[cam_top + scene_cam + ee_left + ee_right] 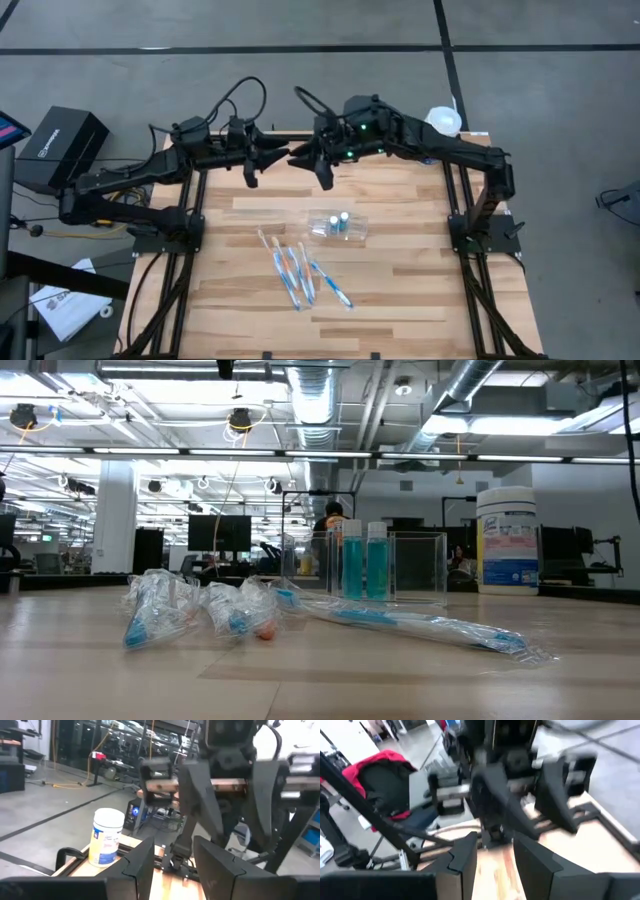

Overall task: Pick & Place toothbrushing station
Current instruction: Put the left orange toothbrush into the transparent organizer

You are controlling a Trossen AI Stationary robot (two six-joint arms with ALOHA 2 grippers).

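Observation:
The clear plastic toothbrushing station [338, 226] rests on its base on the wooden table, just right of centre, with two white-capped teal tubes standing in it; it also shows in the low view [385, 566]. Several blue-and-white wrapped toothbrushes [300, 272] lie nearer the front edge. My left gripper [262, 160] and my right gripper [315, 165] hover open over the table's far edge, facing each other, both empty. Each wrist view shows its own open fingers with the other arm's gripper beyond them: the left [172, 865], the right [495, 857].
A white blue-labelled canister [443, 121] stands at the table's far right corner and shows in the low view [506, 539] and the left wrist view [106, 836]. A black box [65, 145] sits off the table at the left. Bare wood lies around the station.

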